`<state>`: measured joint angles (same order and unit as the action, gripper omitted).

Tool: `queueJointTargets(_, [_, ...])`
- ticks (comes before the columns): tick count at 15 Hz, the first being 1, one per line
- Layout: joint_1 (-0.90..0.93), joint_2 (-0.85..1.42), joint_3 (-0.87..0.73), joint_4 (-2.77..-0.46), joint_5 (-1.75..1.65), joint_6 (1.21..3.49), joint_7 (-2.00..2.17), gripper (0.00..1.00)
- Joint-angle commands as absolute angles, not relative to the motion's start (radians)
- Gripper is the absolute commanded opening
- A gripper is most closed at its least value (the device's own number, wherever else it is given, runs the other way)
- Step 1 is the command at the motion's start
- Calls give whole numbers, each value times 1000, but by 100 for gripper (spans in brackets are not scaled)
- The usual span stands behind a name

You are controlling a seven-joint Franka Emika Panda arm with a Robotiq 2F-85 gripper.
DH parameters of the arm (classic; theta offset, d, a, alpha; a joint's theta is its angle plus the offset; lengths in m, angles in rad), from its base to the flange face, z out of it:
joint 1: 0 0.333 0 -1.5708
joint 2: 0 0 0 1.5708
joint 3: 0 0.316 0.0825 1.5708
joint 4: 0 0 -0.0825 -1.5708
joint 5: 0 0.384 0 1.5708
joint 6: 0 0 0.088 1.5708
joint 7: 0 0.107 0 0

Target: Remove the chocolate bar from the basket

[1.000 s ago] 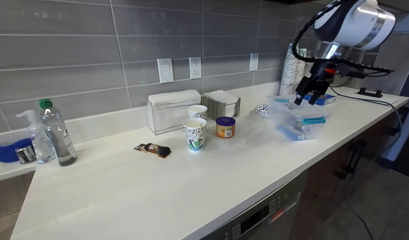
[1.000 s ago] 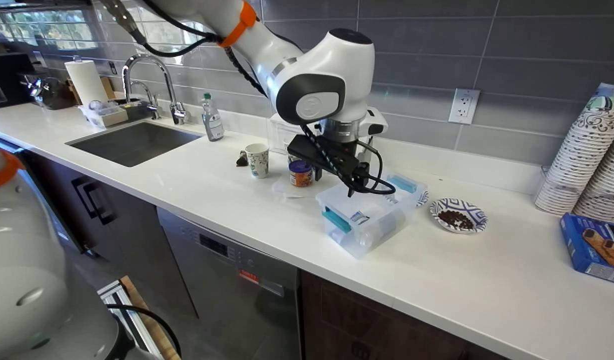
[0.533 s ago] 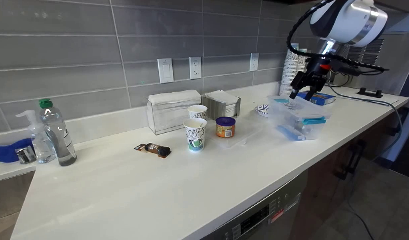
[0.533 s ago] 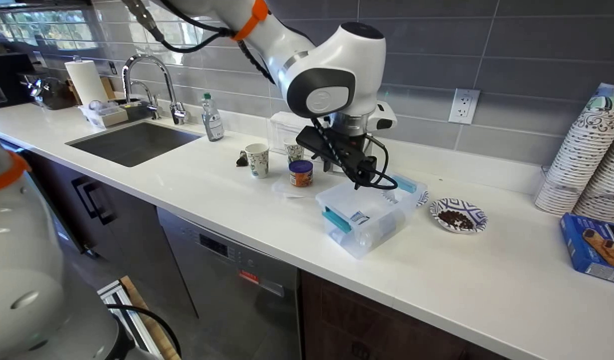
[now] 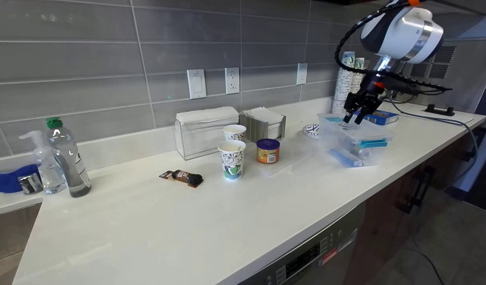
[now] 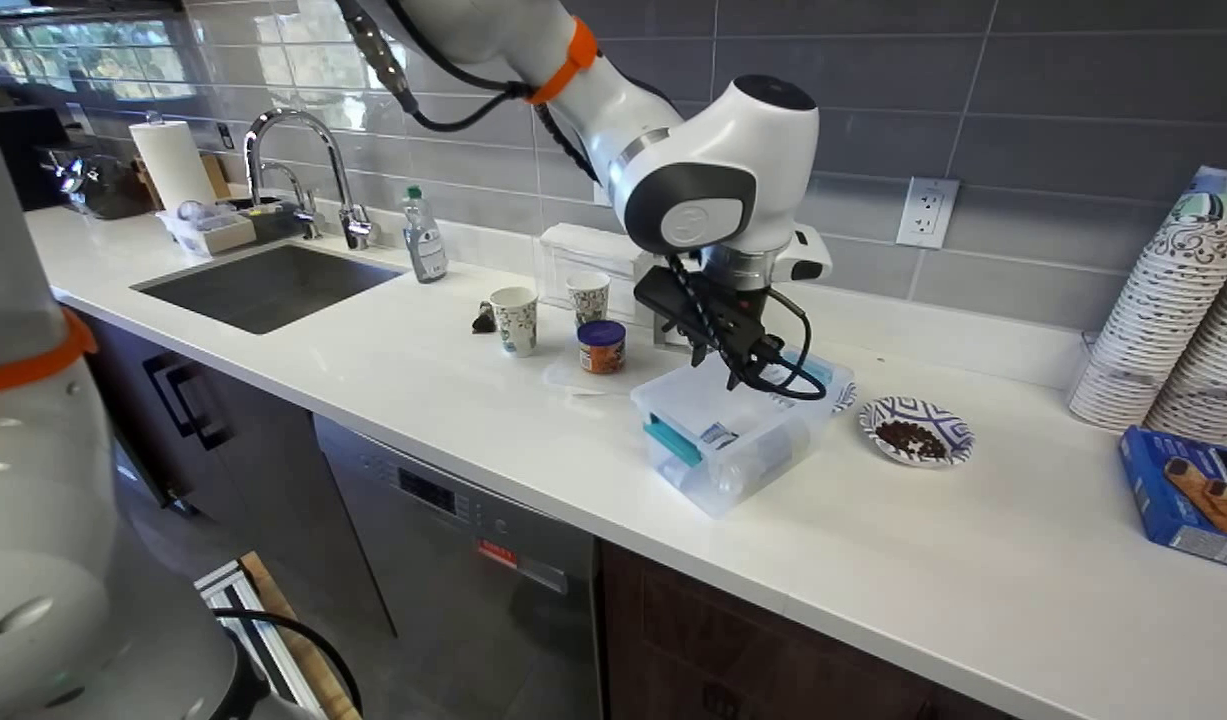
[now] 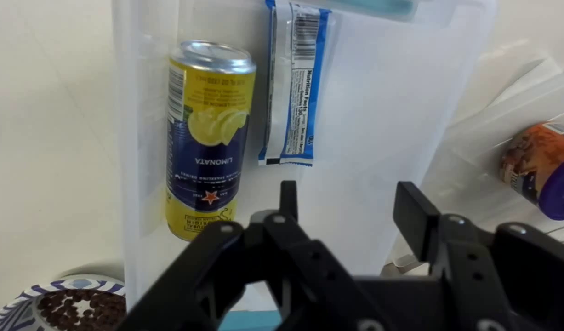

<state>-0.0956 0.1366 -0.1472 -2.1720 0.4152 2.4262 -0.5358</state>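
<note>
hand (image 7: pixel 348 197) is apart, nothing between the fingers, hanging over the basket (image 7: pixel 378 101) on the counter (image 5: pixel 167 221); whether the tips are below the rim, we can't tell. chocolate bar (image 7: pixel 293 82) is inside the basket, nutrition print up, just right of the can (image 7: pixel 210 133) in the wrist view, near end toward the hand.

we judge this as lining up, no grasp yet. the jaws would close left-right, across the bar's width, so yaw looks about right. we should shift left and far, then drop straight. tight spot: the narrow gap to the can, where the can-side finger has to slip down without nudging it. pinch the solid body, not the near crimp, which would likely fold. close gently, wrapper is probably slick, then lift straight up past the rim before any sideways move.
</note>
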Motion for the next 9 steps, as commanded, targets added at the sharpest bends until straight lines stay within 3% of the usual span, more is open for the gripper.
queueJointTargets(1, [-150,224,-113,-2109,432,2382,-524,61])
queueJointTargets(5, [-196,281,-83,-2081,435,2339,-533,56])
queueJointTargets(9, [-222,315,-63,-2069,425,2296,-531,45])
